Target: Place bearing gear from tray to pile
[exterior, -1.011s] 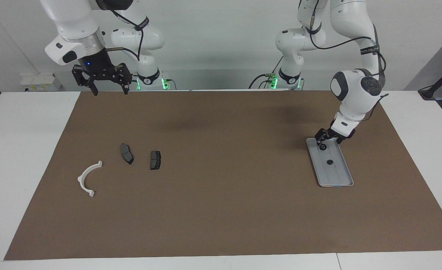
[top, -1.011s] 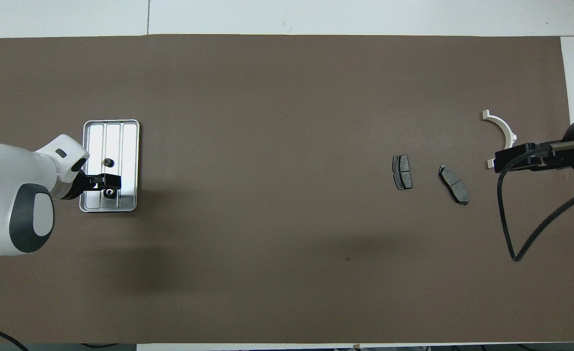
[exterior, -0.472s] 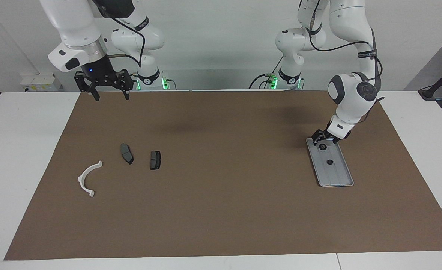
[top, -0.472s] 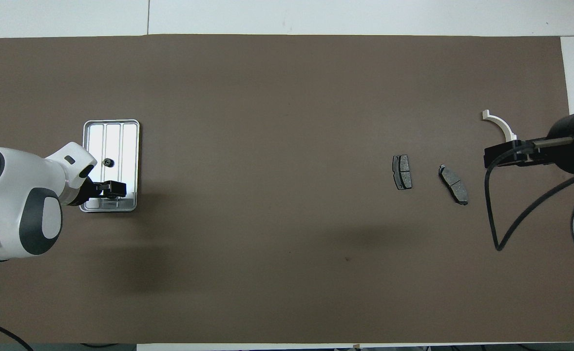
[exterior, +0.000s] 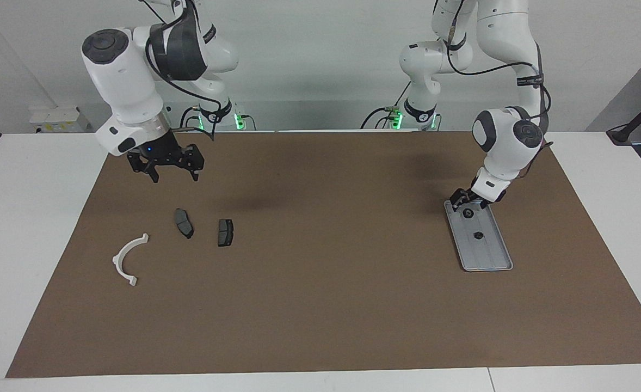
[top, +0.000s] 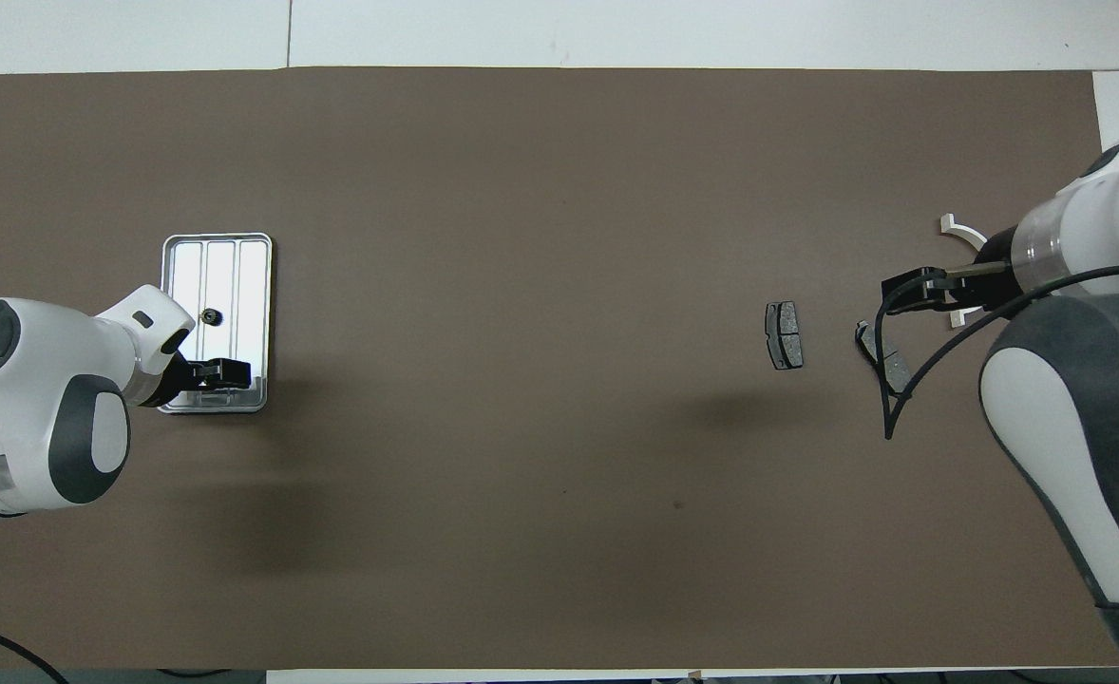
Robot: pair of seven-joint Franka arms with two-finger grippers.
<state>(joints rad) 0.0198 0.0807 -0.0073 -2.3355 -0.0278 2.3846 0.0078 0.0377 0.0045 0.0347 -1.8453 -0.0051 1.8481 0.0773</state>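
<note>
I count two arms, one tray (exterior: 484, 257), two small dark round parts, two brake pads and one white half-ring bracket (exterior: 129, 257), all on the brown mat (exterior: 320, 316).

Both round parts lie inside the tray, at the left arm's end of the table: the nearer round part (exterior: 468, 213) sits at the tray's end closest to the robots, and the farther round part (exterior: 478, 236) sits mid-floor. Which one is the bearing gear I cannot tell.

The left gripper (exterior: 465, 202) is low over that nearer end, just above the nearer part. This claw is open.

The right gripper (exterior: 174, 177) hangs in the air over bare mat by the pile, claws spread and empty.

The pile is at the right arm's end: first pad (exterior: 184, 223), second pad (exterior: 225, 232), and the bracket farther out.

From overhead the left gripper (top: 222, 373) hides the nearer part (only the mid-floor one shows), and the right arm covers part of the bracket and one pad. The facing camera shows all of these whole.
</note>
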